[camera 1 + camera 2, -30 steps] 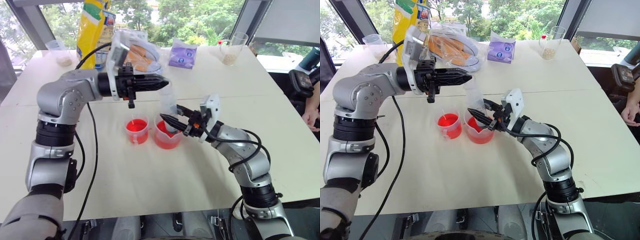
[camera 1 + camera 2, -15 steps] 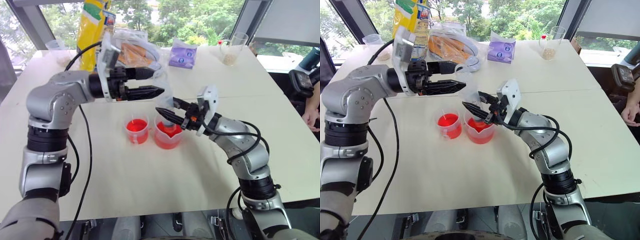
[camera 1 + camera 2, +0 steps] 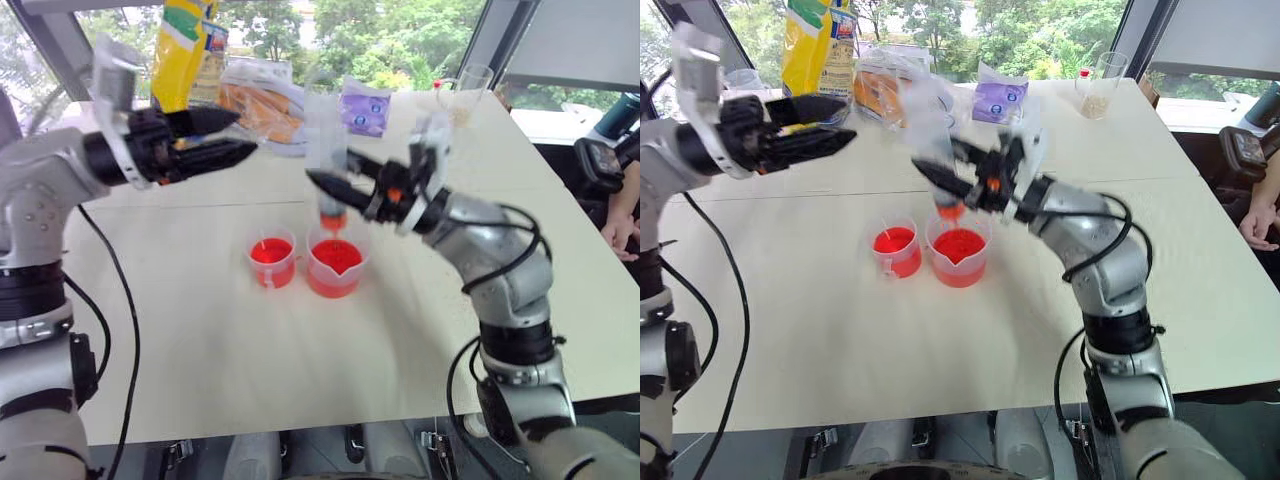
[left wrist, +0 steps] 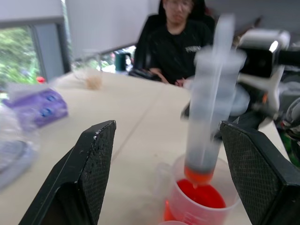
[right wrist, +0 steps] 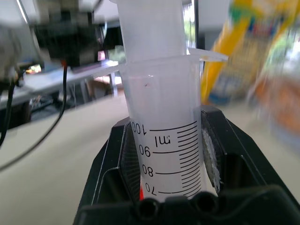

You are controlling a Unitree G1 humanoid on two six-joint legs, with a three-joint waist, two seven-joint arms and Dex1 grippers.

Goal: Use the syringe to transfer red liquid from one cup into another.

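Syringe [image 5: 164, 117] barrel's lower end visible below right hand [image 5: 171, 197].

A pale bench [image 3: 300, 360] fills the room's middle. Beyond its far edge, large windows [image 3: 400, 30] with dark frames show green trees in daylight.

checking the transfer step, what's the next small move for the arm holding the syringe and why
Probably carry the syringe, gripped by the right gripper, sideways over the smaller cup. Its orange tip hangs clear above the wider cup, and the left gripper is open and off to the side.
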